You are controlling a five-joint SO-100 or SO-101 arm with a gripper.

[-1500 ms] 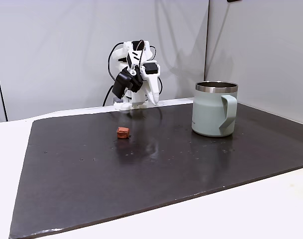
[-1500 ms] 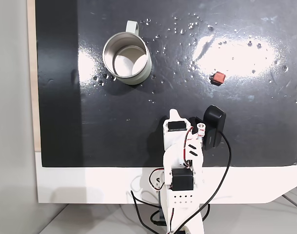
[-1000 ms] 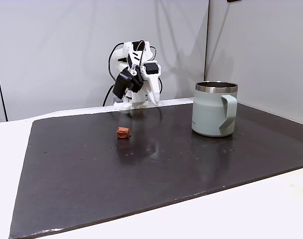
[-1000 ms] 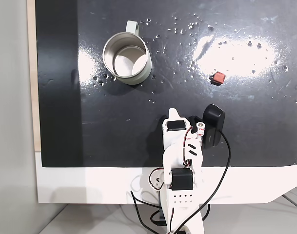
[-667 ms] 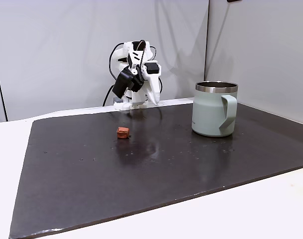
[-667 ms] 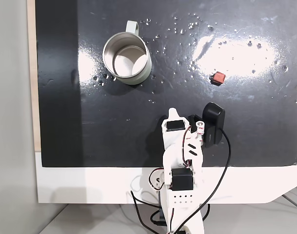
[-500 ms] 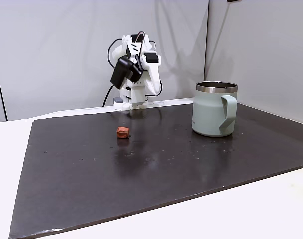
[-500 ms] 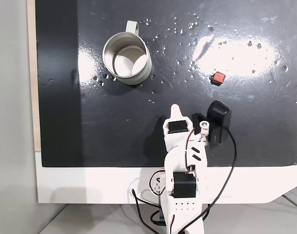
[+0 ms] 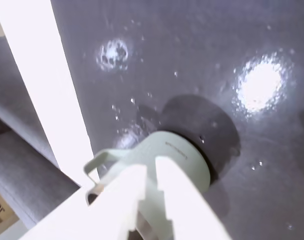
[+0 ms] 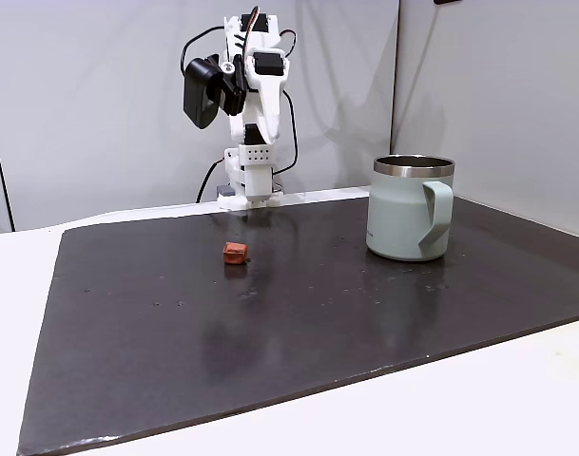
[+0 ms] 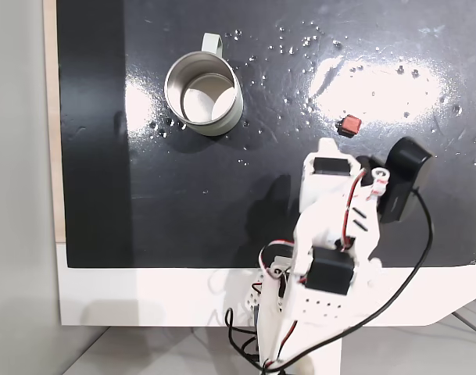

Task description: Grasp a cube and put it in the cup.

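The cube (image 10: 234, 252) is tiny and reddish-brown, lying alone on the dark mat in both fixed views (image 11: 348, 125). To the right in a fixed view stands the cup (image 10: 410, 220), a pale sage-green mug with a steel rim, upright and empty as seen from above (image 11: 204, 94). In the wrist view my gripper (image 9: 152, 166) pokes in from the bottom, its white fingers nearly together with nothing between them. Behind them the cup (image 9: 186, 150) shows. The arm (image 10: 249, 66) is raised high at the back of the table, near the cube but well away from the cup.
A glossy dark mat (image 10: 299, 342) covers most of the white table (image 10: 517, 399). The arm's base (image 11: 308, 312) sits at the mat's edge, with cables trailing off it. Grey wall panels stand behind the table.
The arm has unfolded from its low tucked pose and risen, swinging the wrist camera up and toward the cube's side. Cube and cup have not moved.
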